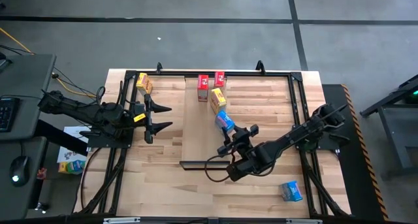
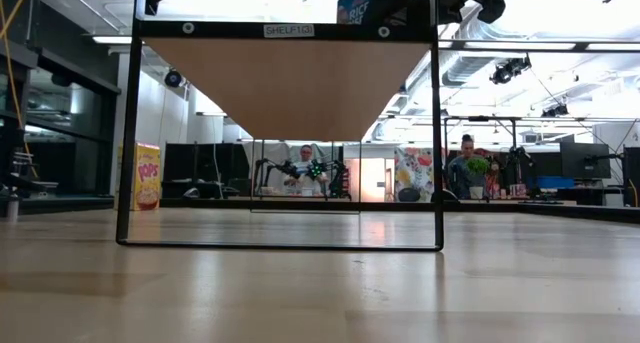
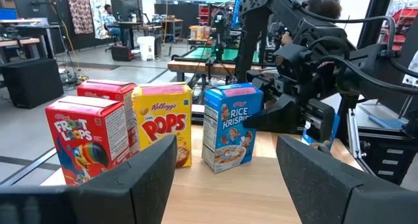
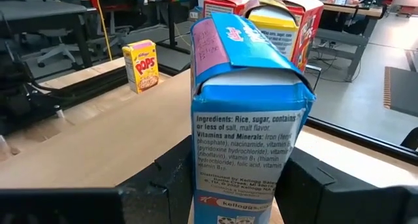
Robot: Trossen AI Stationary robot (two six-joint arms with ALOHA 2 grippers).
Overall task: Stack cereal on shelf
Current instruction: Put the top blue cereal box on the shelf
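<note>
The right gripper (image 1: pixel 230 134) is clamped on a blue Rice Krispies box (image 4: pixel 245 129), standing on the shelf (image 1: pixel 196 129) just beside a yellow Pops box (image 1: pixel 217 100). The left gripper (image 1: pixel 161 117) hovers off the shelf's left edge, fingers (image 3: pixel 134 178) apart, holding nothing. Six boxes show: two red (image 1: pixel 204 87) at the far end, not touching; a second yellow (image 1: pixel 144 83); a second blue (image 1: pixel 292 191). The shelf's near half lies bare.
</note>
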